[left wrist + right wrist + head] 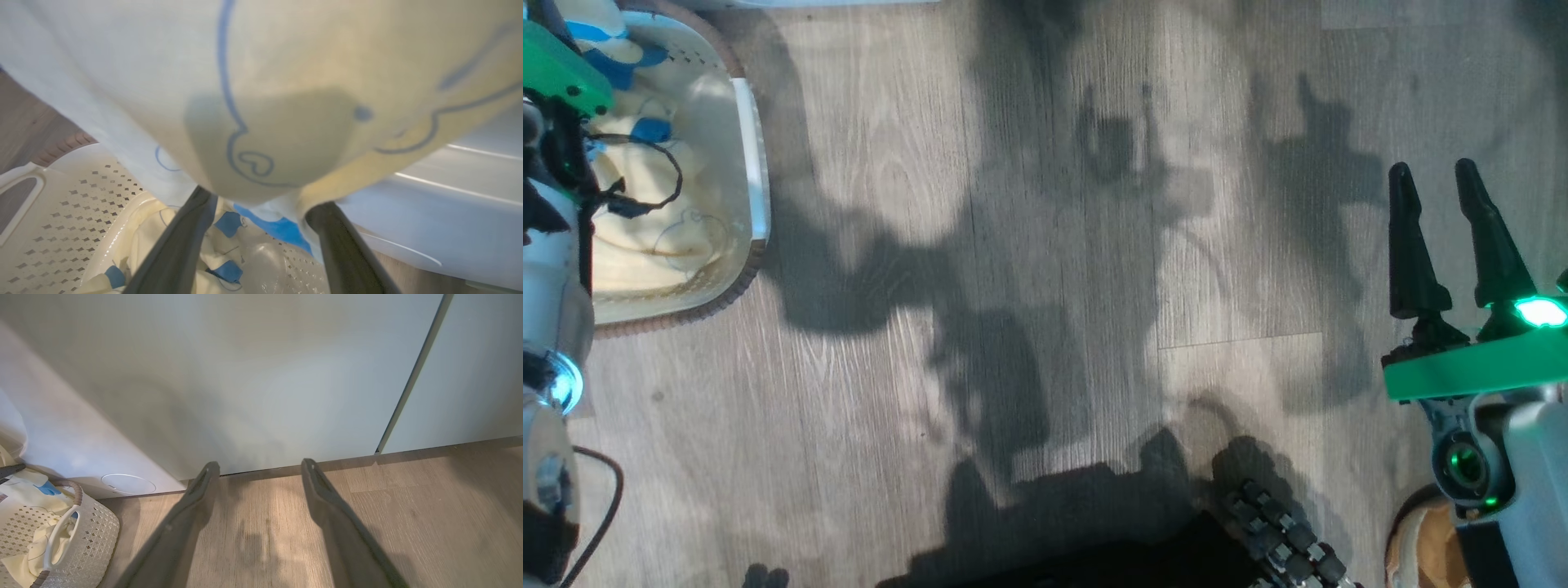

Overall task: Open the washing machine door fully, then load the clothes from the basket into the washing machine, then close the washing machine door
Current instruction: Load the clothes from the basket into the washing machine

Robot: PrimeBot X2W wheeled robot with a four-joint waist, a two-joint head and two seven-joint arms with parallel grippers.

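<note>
Clothes point(286, 81): a pale yellow garment printed with blue bear outlines hangs across the tips of the left end effector point(261, 199), above the basket point(61, 212). More yellow folds and a blue piece point(282, 229) lie inside the basket below.
Left end effector: its two dark fingers point(179, 245) stand wide apart, unclenched, with their tips hidden under the cloth. Whether the cloth is caught on them or merely lies over them cannot be told.
Right end effector point(1432, 166): spread open and holding nothing, it hovers over the floor point(1013, 245), well apart from the basket and the clothes. Its fingers point toward the foot of the cabinets point(265, 375).
Basket: cream perforated plastic with a brown rim and a white side handle. It sits on the floor at the robot's left, just beside the washing machine point(73, 437).
Washing machine: a white front with a round flap point(128, 484) low down, standing next to the pale green cabinets.
Floor: grey-brown wood-look planks in strong light, crossed by the robot's dark, sharp-edged shadow.
Room: smooth cabinet fronts run down to the planks, and a dark vertical seam divides two panels.
</note>
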